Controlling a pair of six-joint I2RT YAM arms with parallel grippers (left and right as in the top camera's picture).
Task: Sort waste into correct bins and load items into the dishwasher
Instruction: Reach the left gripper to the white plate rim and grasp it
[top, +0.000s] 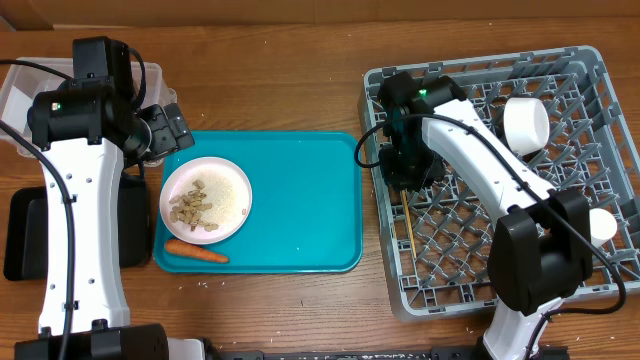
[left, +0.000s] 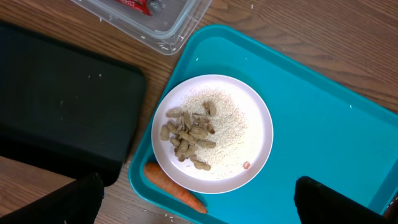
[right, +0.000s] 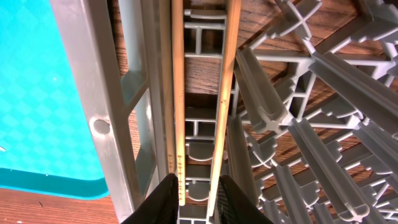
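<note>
**Containers and contents: table, one moment**

Rack, grey (top: 590, 100): set at the right of the table. A white cup (top: 525, 122) is lodged on its side among the pegs near the far right corner. A second white dish (top: 603, 225) is seen at the right edge, partly hidden by the right arm. Two chopsticks (right: 178, 93) are laid side by side along the lattice floor, just inside the left wall.

Right gripper (right: 198, 186): held low inside the rack, over the chopsticks. Its fingers (right: 163, 202) are set narrowly apart, with both sticks between them. Whether the sticks are pressed or free cannot be told.

Teal tray (top: 300, 200): placed mid-table, between the rack and the bins. A white plate (left: 264, 134) is kept at its left end, with beige food scraps (left: 186, 140) and rice (left: 227, 115) on it. A carrot (left: 176, 188) is laid on the tray, just beside the plate's near rim.

Clear tub (left: 180, 28): placed at the far left. A red wrapper (left: 134, 4) is seen inside it.

Black tray (left: 62, 106): placed at the left, beside the teal tray.

Left gripper (left: 199, 182): held above the plate, fingers spread wide.
</note>
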